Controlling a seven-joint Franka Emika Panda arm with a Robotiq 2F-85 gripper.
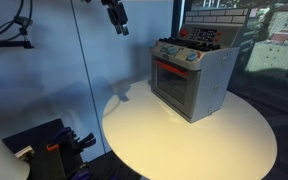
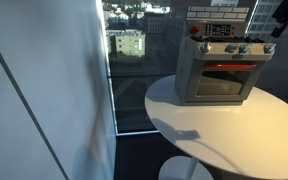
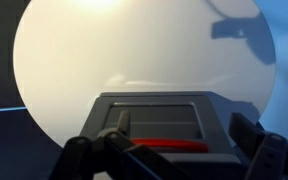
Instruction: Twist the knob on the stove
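Observation:
The small silver-grey toy stove (image 1: 194, 78) stands on the far side of a round white table (image 1: 174, 140), and it shows in both exterior views (image 2: 220, 72). It has a grey-framed glass door with a red handle, a row of small knobs (image 1: 178, 53) (image 2: 230, 48) along the front top and a brick-patterned back panel. My gripper (image 1: 117, 19) hangs high in the air, well apart from the stove, and it is open and empty. In the wrist view the two fingers (image 3: 180, 135) stand wide apart, with the stove (image 3: 159, 112) far below between them.
The table top (image 3: 134, 50) is pale and round. A glass wall or window with city buildings behind it (image 2: 129, 45) stands beside the table. Dark equipment with cables (image 1: 54, 145) sits on the floor next to the table. A blue-white panel (image 2: 44, 90) fills one side.

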